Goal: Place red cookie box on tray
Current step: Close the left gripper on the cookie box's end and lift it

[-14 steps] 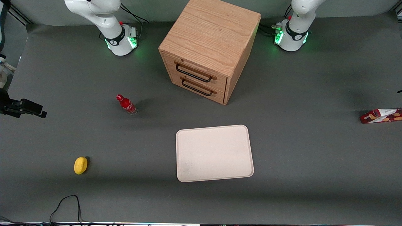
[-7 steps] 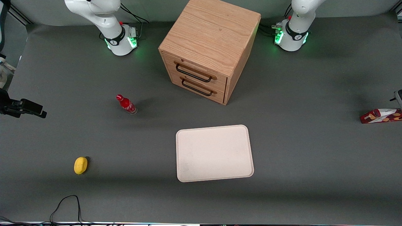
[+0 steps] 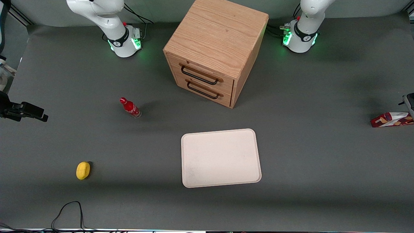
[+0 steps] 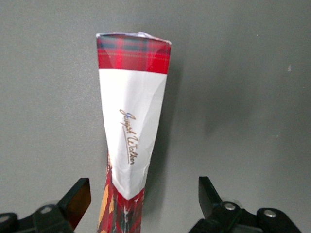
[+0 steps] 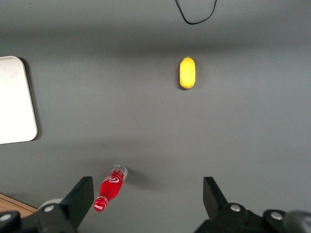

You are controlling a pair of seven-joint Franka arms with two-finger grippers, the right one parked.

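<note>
grey matting covers the whole table [image 3: 317, 168], dull and even under the lights. at the working arm's end the gripper [image 4: 143, 194] hangs over the red cookie box [image 4: 132, 126], its jaws spread wide, one dark finger [image 4: 77, 199] on each side of the carton with clear grey gaps between, gripping nothing. in the wrist view the box lies flat on the mat, a tartan band at its end, then a long white patch with a slanted signature, then dark red print where it passes between the fingers. from the front only a sliver of the gripper [image 3: 410, 103] shows at the picture's edge, just above the red cookie box [image 3: 389, 119], which is cut off by that same edge.

well apart from it, near the middle of the table, the tray [image 3: 221, 158] lies flat, cream-white with nothing on it. a wooden drawer cabinet [image 3: 216, 48] stands farther from the front camera than the tray, its two drawers shut, dark handles facing forward at an angle. toward the parked arm's end a small red bottle [image 3: 130, 107] stands upright, and nearer the camera than the bottle sits a yellow lemon-like thing [image 3: 83, 170]. a black cable [image 3: 69, 210] loops at the table's near edge
</note>
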